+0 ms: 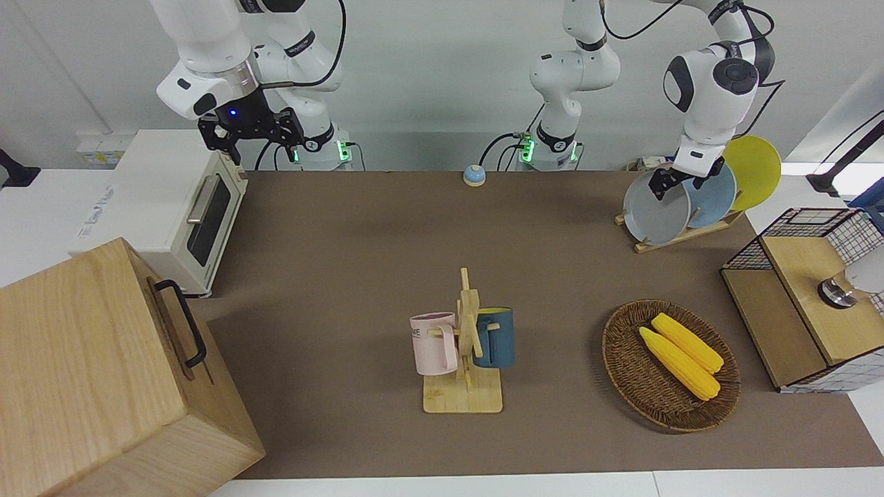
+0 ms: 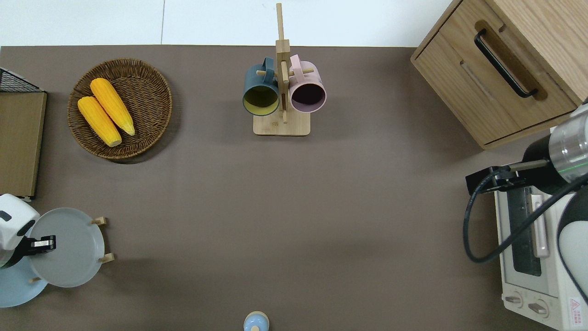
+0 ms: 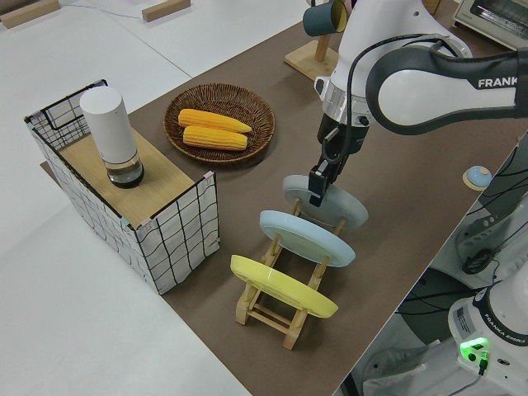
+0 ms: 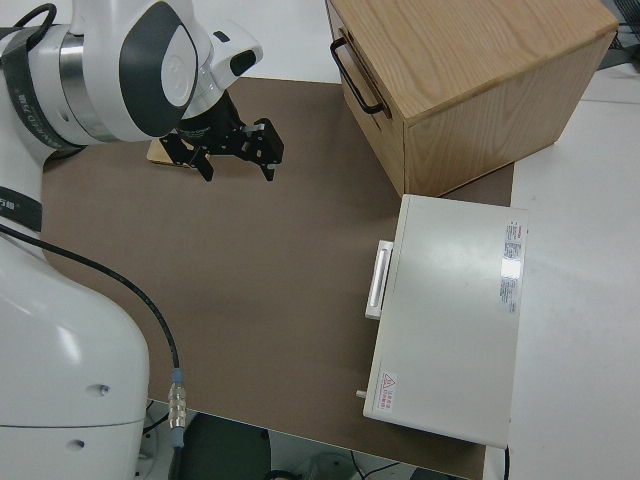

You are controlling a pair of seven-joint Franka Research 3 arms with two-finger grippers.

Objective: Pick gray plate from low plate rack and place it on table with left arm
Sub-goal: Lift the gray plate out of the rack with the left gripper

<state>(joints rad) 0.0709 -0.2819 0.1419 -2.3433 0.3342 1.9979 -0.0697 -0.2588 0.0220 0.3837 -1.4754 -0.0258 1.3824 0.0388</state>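
The gray plate (image 1: 656, 210) stands tilted in the low plate rack (image 1: 680, 236) at the left arm's end of the table (image 1: 359, 262), in the slot toward the table's middle. My left gripper (image 1: 673, 183) is at the plate's upper rim and closing on it. The left side view shows its fingers (image 3: 316, 191) closing around the rim of the plate (image 3: 338, 210). From overhead the gripper (image 2: 43, 242) sits over the plate (image 2: 69, 250). My right arm is parked, its gripper (image 4: 235, 150) open.
A light blue plate (image 1: 715, 197) and a yellow plate (image 1: 756, 169) stand in the same rack. A wicker basket with corn (image 1: 670, 366), a mug stand (image 1: 466, 345), a wire shelf (image 1: 808, 297), a bell (image 1: 474, 175), a toaster oven (image 1: 166, 207) and a wooden cabinet (image 1: 103, 373) also stand here.
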